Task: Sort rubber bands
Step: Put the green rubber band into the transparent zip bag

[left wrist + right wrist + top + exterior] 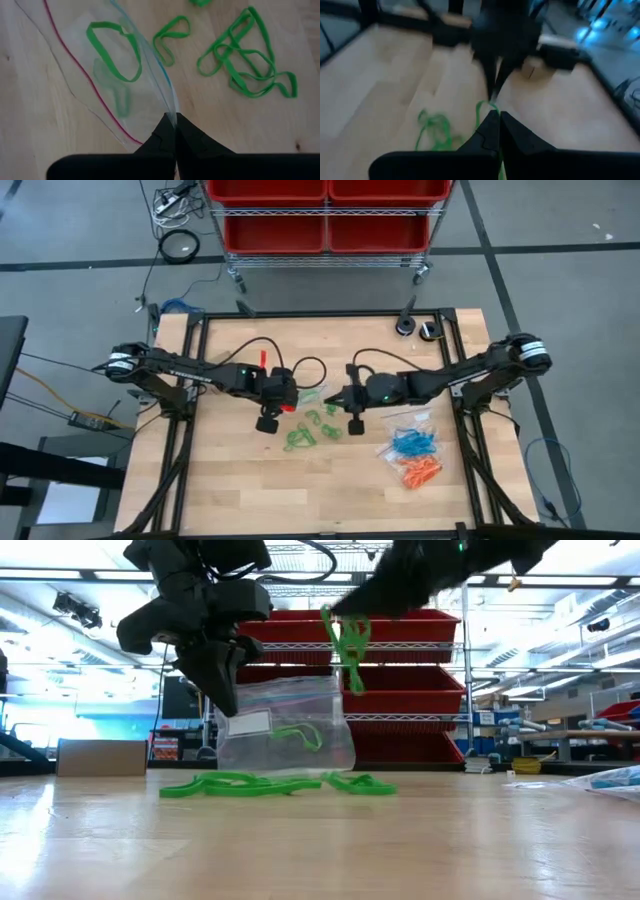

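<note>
Loose bands: green rubber bands (pixel 240 784) lay on the wooden table (pixel 320 840) nearest the low camera, in 3 groups, close under the grippers.
Left gripper: the left gripper (pixel 175 131) had its jaws pressed fully together on the edge of a clear bag (pixel 285 725), holding it up off the wood, mouth side raised.
Bag contents: 1 green loop (pixel 112 50) showed plainly through the plastic, with a fainter second shape beside it that I could not make out.
Right gripper: the right gripper (pixel 495 122) was clamped tight on a green band (pixel 347 645), which dangled above the table just beside the lifted bag.
Sorted piles: blue bands (pixel 412 442) and orange bands (pixel 420 471) sat in separate clear bags on the right side of the table, well apart from the green ones.
Progress: judged more than halfway; blue and orange looked finished, green was underway.
Remaining: the held band needed dropping into the bag, then the loose green ones had to follow.
Beyond: red bins (pixel 400 690) on a rack stood behind the table.
</note>
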